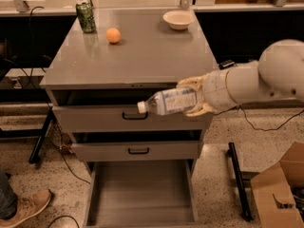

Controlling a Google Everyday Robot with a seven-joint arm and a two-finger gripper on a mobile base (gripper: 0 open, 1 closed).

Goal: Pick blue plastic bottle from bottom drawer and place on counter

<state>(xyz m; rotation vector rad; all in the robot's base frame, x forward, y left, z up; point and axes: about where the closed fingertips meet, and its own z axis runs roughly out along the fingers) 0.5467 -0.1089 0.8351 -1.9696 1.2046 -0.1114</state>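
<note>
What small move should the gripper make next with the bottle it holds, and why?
Probably lift up. The gripper is shut on the blue plastic bottle, held sideways before the top drawer, below the front edge of the counter; it must clear that edge before moving inward.

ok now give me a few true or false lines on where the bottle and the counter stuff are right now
1. The gripper is shut on the blue plastic bottle, held sideways before the top drawer. True.
2. All three drawers are shut. False: the bottom drawer is pulled out.
3. An orange and a green can sit on the counter. True.
4. The counter's far right corner is bare. False: a white bowl stands there.
</note>
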